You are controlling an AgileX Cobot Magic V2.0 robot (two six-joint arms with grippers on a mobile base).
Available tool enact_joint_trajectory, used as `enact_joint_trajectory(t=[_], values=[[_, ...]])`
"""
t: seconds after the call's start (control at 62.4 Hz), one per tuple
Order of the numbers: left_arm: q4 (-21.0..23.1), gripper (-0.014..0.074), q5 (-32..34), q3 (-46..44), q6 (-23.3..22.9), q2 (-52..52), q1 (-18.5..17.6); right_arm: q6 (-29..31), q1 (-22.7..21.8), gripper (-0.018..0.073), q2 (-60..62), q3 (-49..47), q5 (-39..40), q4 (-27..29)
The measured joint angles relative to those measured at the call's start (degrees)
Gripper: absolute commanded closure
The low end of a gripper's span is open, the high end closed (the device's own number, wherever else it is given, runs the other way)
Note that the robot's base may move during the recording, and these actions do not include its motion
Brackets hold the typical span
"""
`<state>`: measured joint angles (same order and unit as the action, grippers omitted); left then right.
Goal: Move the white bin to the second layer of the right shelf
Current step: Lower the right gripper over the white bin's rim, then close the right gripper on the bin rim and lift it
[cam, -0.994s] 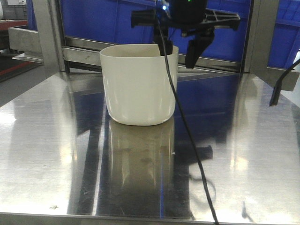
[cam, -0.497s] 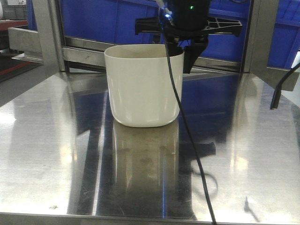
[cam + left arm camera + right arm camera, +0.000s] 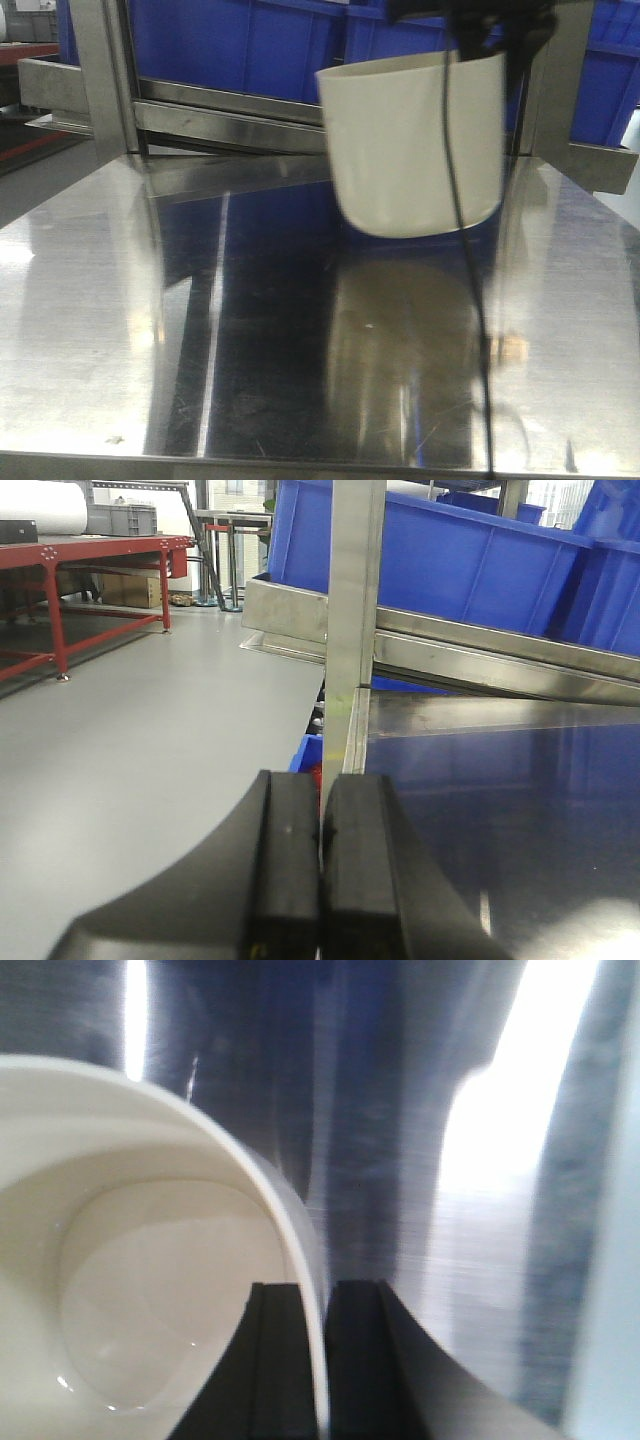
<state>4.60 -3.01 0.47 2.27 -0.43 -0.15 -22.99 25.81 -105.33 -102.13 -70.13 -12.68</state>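
The white bin hangs in the air above the steel tabletop, at the upper right of the front view, tilted slightly. My right gripper comes down from the top edge and is shut on the bin's right rim. In the right wrist view one finger is inside the white bin and the other outside, with my right gripper pinching the thin wall. My left gripper is shut on nothing, low beside the table's left corner. The right shelf second layer is out of view.
Blue crates sit on a slanted steel rack behind the table. Upright steel posts flank it, and a steel rail juts out at the right. A black cable hangs in front of the bin. A red-framed bench stands far left.
The bin stood on the tabletop with the right gripper at its rim. Now it is lifted off the surface and carried up and to the right.
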Motion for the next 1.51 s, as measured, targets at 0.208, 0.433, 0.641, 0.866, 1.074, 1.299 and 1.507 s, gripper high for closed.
enact_joint_trajectory(t=[0.208,0.433,0.641,0.866,1.074,1.299,1.507], values=[[0.0,0.0512,0.0,0.0,0.0,0.0,0.0,6.2,-6.1,0.0503,6.9,4.3,0.6,0.5],[0.0,0.0512,0.0,0.0,0.0,0.0,0.0,9.7,-15.0,0.0503,18.5,21.7,12.5,3.2],[0.0,0.0512,0.0,0.0,0.0,0.0,0.0,18.7,-23.6,0.0503,30.0,38.7,23.8,8.5],[0.0,0.0512,0.0,0.0,0.0,0.0,0.0,22.3,-29.2,0.0503,41.9,51.8,31.3,10.5],[0.0,0.0512,0.0,0.0,0.0,0.0,0.0,22.4,-29.5,0.0503,52.8,61.3,33.7,11.8],[0.0,0.0512,0.0,0.0,0.0,0.0,0.0,22.4,-29.5,0.0503,64.2,67.5,34.0,12.7],[0.0,0.0512,0.0,0.0,0.0,0.0,0.0,22.6,-29.5,0.0503,71.5,68.5,32.2,12.7]])
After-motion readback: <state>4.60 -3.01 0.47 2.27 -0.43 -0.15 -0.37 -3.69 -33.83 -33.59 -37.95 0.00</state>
